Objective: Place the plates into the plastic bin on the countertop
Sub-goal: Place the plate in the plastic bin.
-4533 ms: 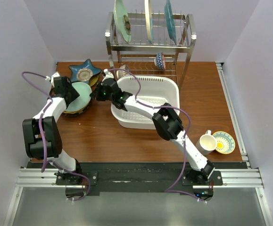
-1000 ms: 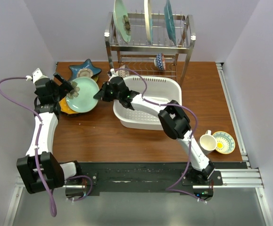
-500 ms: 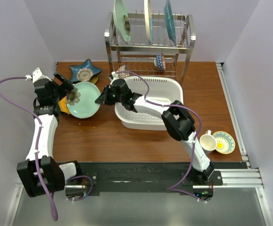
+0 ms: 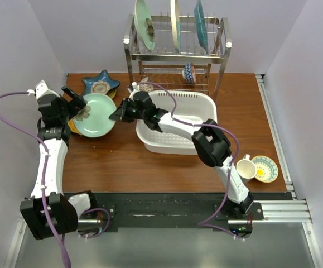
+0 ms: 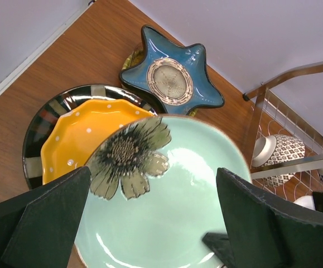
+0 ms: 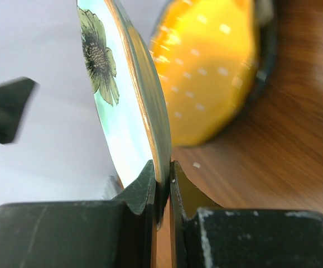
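Three pale walls box in the reddish-brown wood-grain surface seen from above. A steel wire rack stands at the back with three large plates upright on top, the white plastic bin sits just in front of it, and a mug and saucer rest near the right edge. The pale green plate is left of the bin, over a stack of plates and outside the tub. The right jaws pinch its right rim, while the left jaws stand wide open at its left rim, holding nothing. From the left wrist, the green plate with its dark flower lies between the spread fingers. It overlaps an orange dotted plate on a dark striped plate, with a blue star-shaped plate behind, all on the wood. From the right wrist, the jaws are clamped tight on the green plate's rim, the orange plate blurred beyond on the wood grain.
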Tool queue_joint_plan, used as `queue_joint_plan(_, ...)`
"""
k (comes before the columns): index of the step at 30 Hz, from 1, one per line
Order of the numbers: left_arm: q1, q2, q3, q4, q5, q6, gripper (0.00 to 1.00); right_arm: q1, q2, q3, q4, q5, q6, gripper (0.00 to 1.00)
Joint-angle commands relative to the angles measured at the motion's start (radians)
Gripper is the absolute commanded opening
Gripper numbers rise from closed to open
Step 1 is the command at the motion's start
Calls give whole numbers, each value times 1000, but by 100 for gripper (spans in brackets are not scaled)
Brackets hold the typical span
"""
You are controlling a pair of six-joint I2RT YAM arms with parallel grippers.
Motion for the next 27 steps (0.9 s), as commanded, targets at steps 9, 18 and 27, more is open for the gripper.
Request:
queue_joint_plan(9, -1, -74, 152, -63, -8, 41, 100, 3, -85, 208, 105, -78, 14, 0)
queue_joint_plan(18, -1, -106, 238, -101, 38, 24, 100, -2, -206, 186, -75, -38, -141, 0)
queue_joint_plan(27, -1, -111, 216, -84, 66, 10, 100, -23, -299, 140, -140, -44, -188, 0)
